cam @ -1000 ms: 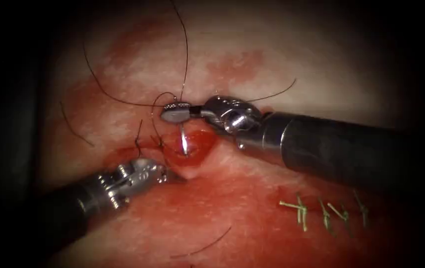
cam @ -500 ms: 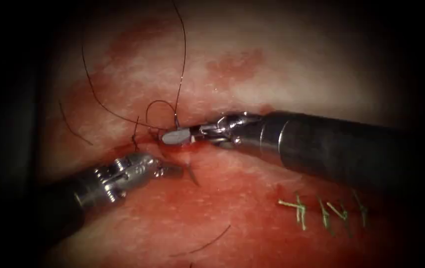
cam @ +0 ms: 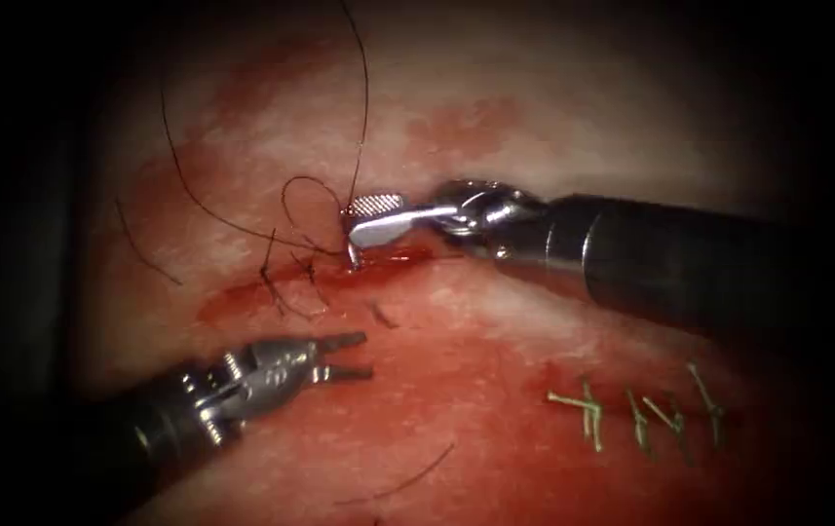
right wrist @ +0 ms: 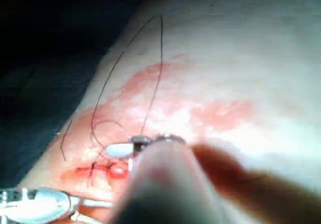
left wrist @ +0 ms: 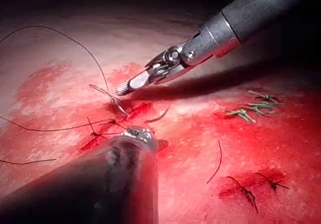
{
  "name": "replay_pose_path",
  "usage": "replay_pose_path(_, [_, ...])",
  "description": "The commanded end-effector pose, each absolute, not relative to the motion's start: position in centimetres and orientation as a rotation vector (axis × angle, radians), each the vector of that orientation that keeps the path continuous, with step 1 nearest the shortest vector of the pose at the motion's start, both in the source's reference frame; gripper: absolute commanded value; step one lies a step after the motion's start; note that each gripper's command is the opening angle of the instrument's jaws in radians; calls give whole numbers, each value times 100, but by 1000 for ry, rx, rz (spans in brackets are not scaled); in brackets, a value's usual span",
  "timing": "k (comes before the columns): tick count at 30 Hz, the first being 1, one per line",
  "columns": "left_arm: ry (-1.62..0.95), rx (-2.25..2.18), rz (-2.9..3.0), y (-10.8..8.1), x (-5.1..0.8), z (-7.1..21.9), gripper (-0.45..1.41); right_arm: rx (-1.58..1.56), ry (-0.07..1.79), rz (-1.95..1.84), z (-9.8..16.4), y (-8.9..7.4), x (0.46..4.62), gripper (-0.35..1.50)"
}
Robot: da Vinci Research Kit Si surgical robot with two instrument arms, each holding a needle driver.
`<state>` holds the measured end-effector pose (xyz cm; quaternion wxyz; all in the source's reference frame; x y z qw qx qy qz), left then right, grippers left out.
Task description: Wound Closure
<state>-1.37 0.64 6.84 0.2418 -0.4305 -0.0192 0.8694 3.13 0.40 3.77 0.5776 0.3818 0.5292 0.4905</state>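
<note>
The right tool (cam: pixel 353 222) comes in from the right with its jaws open at the cut (cam: pixel 242 297) in the tissue. Just under its tips the needle's (cam: pixel 352 253) shiny end stands out of the cut's far edge; the middle is buried, and the dark point sticks out of the skin just below the cut. Dark thread (cam: pixel 362 107) runs up from that spot, and a small loop (cam: pixel 305 183) lies left of the jaws. The left tool (cam: pixel 366 356) hovers below the cut, open and holding nothing. In the left wrist view the right tool (left wrist: pixel 122 90) points at the same spot. The right wrist view shows its own jaw (right wrist: pixel 118 150) over the cut.
Two dark knotted stitches (cam: pixel 285 282) sit on the cut left of the needle. Green stitches (cam: pixel 631 414) cross an older cut at lower right. Red fluid (cam: pixel 456 390) wets the near tissue. Loose thread ends (cam: pixel 407 482) lie on it.
The right tool's jaws, shut a second ago, now stand open above the needle's end. The left tool let go of the cut's near edge, drew down and away, and opened; the gaping edge fell flat.
</note>
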Motion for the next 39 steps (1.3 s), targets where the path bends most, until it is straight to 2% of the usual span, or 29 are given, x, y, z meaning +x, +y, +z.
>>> replay_pose_path(1, [-31,-1189,2377,68,-143,691,9,868,1248,1139,376,51,312,103])
replay_pose_path(7, [76,-1230,2342,70,-142,688,24,791,1254,1171,374,62,285,88])
replay_pose_path(10, [86,-1227,2332,75,-145,689,24,776,1252,1178,378,59,284,81])
replay_pose_path(22, [103,-1266,2306,87,-159,695,14,768,1263,1178,383,54,285,79])
replay_pose_path(24, [105,-1265,2309,91,-161,697,9,767,1264,1178,383,53,285,78])
replay_pose_path(25, [105,-1269,2312,95,-163,699,-3,766,1264,1177,384,53,284,78])
replay_pose_path(27, [99,-1277,2310,99,-165,702,-42,766,1267,1178,384,52,284,78])
replay_pose_path(34, [-16,-1339,2219,101,-167,703,-45,767,1270,1176,384,50,280,78])
replay_pose_path(39, [-229,-1408,2052,98,-169,698,-45,766,1270,1176,384,49,280,78])
